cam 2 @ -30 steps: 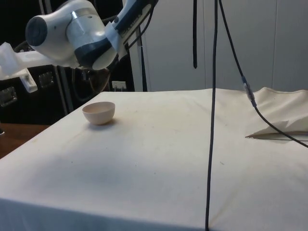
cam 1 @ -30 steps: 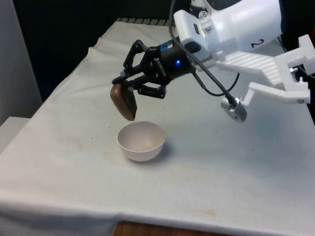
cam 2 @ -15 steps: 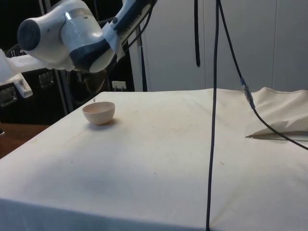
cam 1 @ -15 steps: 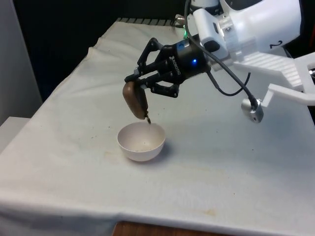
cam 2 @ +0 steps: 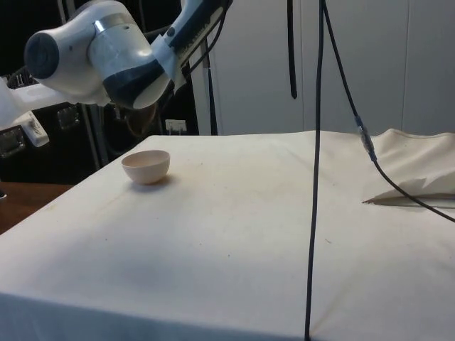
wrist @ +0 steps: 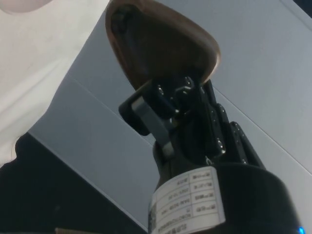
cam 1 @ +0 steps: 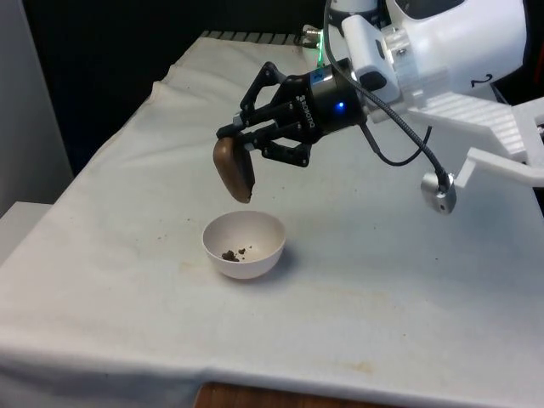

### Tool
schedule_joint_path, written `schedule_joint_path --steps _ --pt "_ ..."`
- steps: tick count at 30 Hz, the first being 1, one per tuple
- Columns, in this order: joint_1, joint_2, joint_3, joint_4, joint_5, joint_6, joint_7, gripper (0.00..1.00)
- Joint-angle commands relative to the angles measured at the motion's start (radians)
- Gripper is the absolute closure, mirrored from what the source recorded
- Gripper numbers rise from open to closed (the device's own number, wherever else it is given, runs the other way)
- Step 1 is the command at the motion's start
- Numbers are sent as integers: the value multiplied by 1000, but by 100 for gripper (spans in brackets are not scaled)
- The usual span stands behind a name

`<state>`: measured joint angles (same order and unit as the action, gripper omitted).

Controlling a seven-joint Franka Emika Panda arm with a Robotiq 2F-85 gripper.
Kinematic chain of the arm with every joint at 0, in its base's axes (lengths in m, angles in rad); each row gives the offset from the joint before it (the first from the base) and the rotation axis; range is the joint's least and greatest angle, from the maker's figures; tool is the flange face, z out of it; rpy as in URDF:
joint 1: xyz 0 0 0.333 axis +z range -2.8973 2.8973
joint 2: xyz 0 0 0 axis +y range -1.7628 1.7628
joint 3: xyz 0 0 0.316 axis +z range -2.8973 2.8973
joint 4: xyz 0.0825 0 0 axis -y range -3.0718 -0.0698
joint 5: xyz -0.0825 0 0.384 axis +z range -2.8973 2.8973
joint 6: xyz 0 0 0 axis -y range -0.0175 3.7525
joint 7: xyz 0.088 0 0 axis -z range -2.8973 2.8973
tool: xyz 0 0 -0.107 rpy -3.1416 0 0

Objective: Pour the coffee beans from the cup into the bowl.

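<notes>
My gripper (cam 1: pixel 244 146) is clamped on the brown cup (cam 1: pixel 234 169), tipped mouth-down just above the white bowl (cam 1: pixel 243 245), which sits on the table (cam 1: pixel 408 280) with a few coffee beans (cam 1: pixel 232 253) inside.

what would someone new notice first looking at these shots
The eye goes first to the brown cup, tipped steeply mouth-down in the black gripper, which is shut on it above the middle of the table. Just below it stands a white bowl on the white cloth, with a small heap of dark coffee beans at its bottom. Toward the front view's right, the big white arm reaches in.
</notes>
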<state>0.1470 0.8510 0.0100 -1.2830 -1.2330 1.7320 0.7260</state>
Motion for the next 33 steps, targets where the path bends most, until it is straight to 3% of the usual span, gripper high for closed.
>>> schedule_joint_path --steps 1,13,29,33 --pt "1 4 0 7 1 -6 -11 98" --pt "1 3 11 2 -34 -22 -20 98" --pt "4 71 11 101 -56 -47 -150 98" --pt "6 72 13 102 -64 -54 -150 98"
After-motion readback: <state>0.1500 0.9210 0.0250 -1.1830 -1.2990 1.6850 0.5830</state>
